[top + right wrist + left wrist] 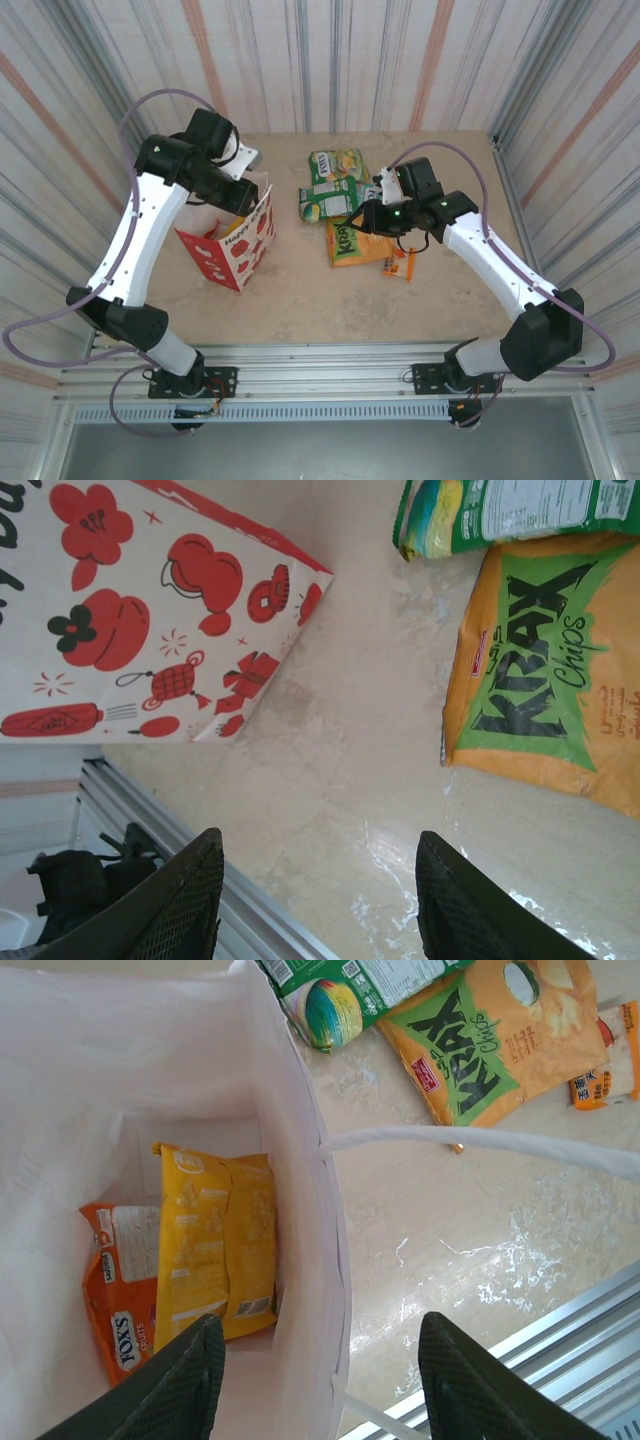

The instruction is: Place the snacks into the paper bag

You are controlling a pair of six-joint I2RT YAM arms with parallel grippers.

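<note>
Here, in the top view, the paper bag (238, 245) stands upright with its mouth open on the table (300, 300), toward 9 o'clock of the table's middle. The left gripper (240, 195) hangs over the mouth at the bag's 3 o'clock edge. In the left wrist view the left gripper (315, 1380) has its jaws spread wide and holds nothing. One finger is over the white interior and the other over the table, so the bag's side wall (300, 1160) runs between them. Inside the bag lie a yellow packet (215, 1250) and, at its 8 o'clock and partly beneath it, an orange packet (115, 1300). A thin white handle (480, 1140) crosses toward 3 o'clock. The loose snacks cluster toward 1 o'clock of the table's middle: a green packet (338, 163) farthest back, a second green packet (328, 200) just nearer, an orange Krax packet (352, 245) at 6 o'clock of that, and a small sachet (400, 265) at the Krax packet's 4 o'clock. The right gripper (368, 215) hovers above this cluster. In the right wrist view the right gripper (318, 900) is likewise spread apart and empty over bare table, with the bag's red-printed side at 10 o'clock and the Krax packet at 2 o'clock.
</note>
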